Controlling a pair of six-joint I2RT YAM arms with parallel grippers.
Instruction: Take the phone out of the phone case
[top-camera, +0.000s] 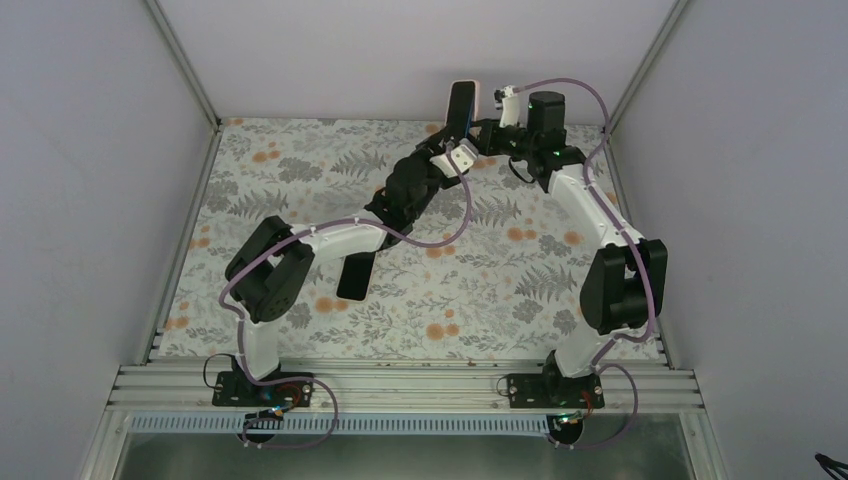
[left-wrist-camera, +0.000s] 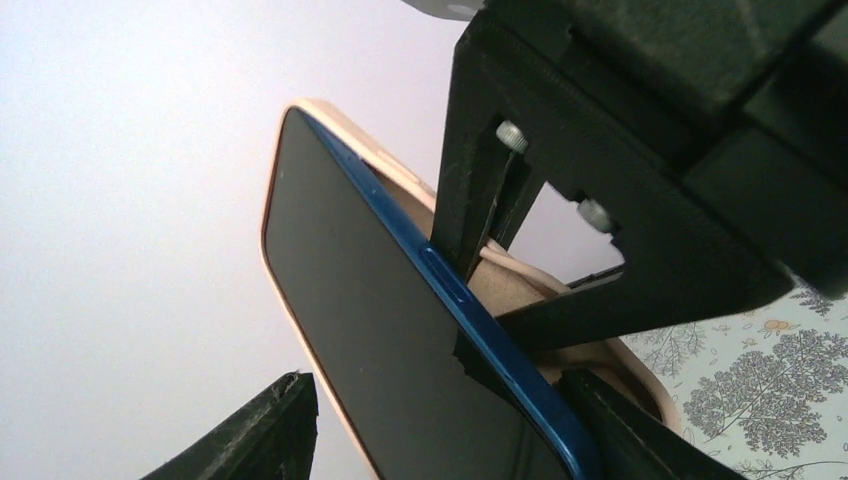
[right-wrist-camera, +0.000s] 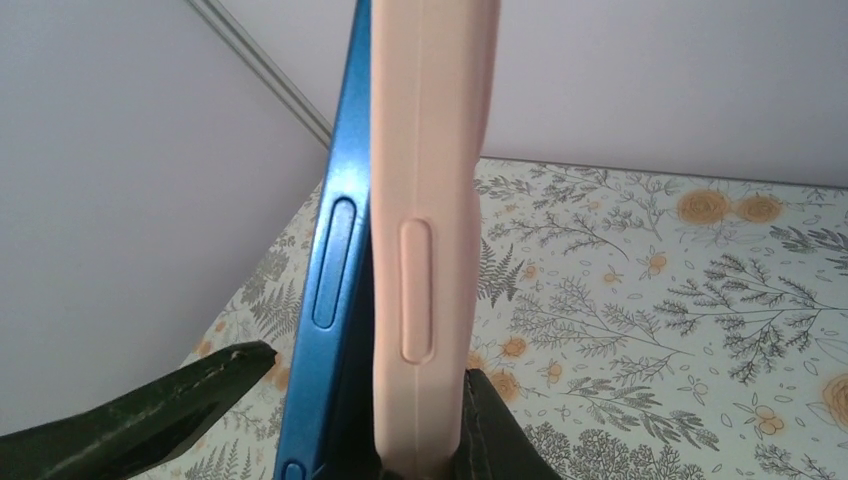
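Note:
The phone (top-camera: 461, 108), with a dark screen and a blue frame, stands upright in its pale pink case (top-camera: 474, 86) high above the far edge of the table. My left gripper (top-camera: 452, 142) is part open around it from below. In the left wrist view the phone (left-wrist-camera: 380, 300) and case (left-wrist-camera: 510, 285) sit between the left gripper's (left-wrist-camera: 440, 390) fingers. My right gripper (top-camera: 487, 125) reaches in from the right. In its wrist view the blue phone edge (right-wrist-camera: 335, 260) has come away from the case (right-wrist-camera: 430, 200). The right gripper (right-wrist-camera: 370, 370) pinches the case between its fingers.
The floral tablecloth (top-camera: 420, 290) covers the table. White walls close it in on three sides, and the back wall is right behind the phone. Metal frame posts (top-camera: 185, 60) run up the back corners. An aluminium rail (top-camera: 400, 385) carries both arm bases at the near edge.

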